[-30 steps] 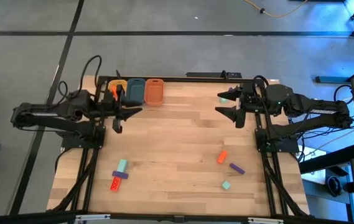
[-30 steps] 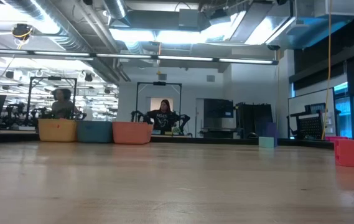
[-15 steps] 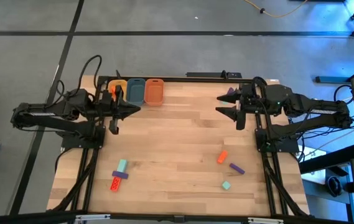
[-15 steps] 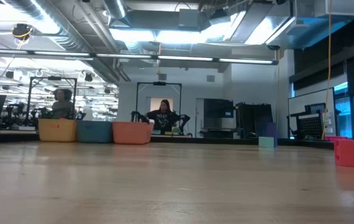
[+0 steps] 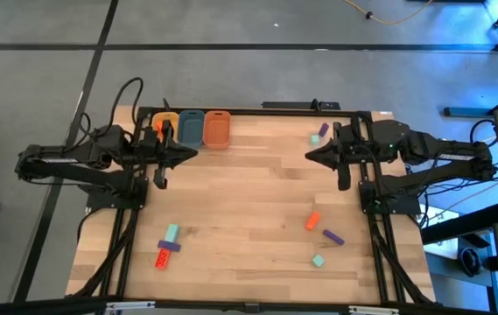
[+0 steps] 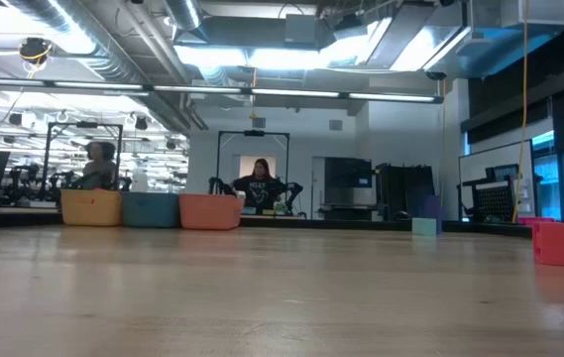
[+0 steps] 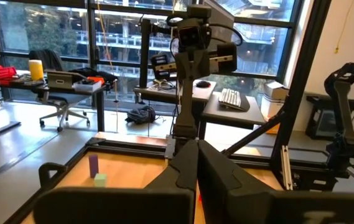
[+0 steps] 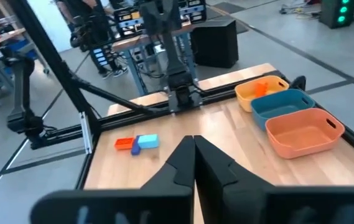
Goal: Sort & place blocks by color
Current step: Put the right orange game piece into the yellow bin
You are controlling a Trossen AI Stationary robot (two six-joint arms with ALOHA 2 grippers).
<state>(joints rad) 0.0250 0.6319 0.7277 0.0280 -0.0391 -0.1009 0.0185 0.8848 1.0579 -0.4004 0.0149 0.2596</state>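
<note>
Overhead, both the left gripper (image 5: 189, 153) and right gripper (image 5: 312, 156) sit pinched closed, empty. Blocks (image 5: 168, 246) cluster at seven o'clock, others at five and one; several look tiny, shapes unclear.

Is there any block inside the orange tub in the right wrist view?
No, the orange tub shows only its bare inside there, and the blocks lie on the table or in the yellow tub.

Yellow tub (image 5: 164, 123), blue tub (image 5: 191, 128), orange tub (image 5: 217, 128); blocks (image 5: 168, 245) seemingly orange-red, purple, teal.
</note>
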